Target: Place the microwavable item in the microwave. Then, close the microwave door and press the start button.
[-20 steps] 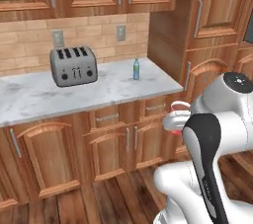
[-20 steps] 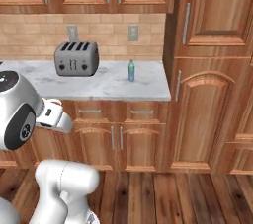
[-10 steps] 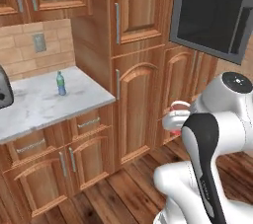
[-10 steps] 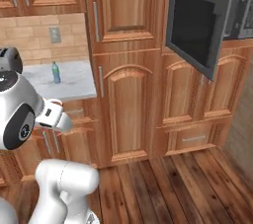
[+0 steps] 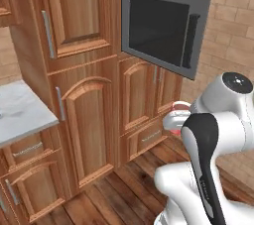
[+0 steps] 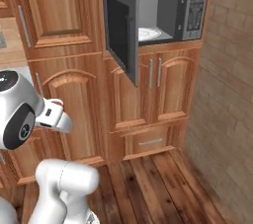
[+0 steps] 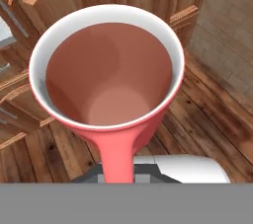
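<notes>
Fingers point(image 7: 118, 181) clamped on red cup point(image 7: 106, 67) above wood floor point(image 6: 163, 183), near brick wall point(image 6: 227, 85).

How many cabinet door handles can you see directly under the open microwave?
2: a pair of vertical bar handles side by side on the arched doors below the microwave. The drawer pull lower down is not counted; the open microwave door may hide others.
</notes>
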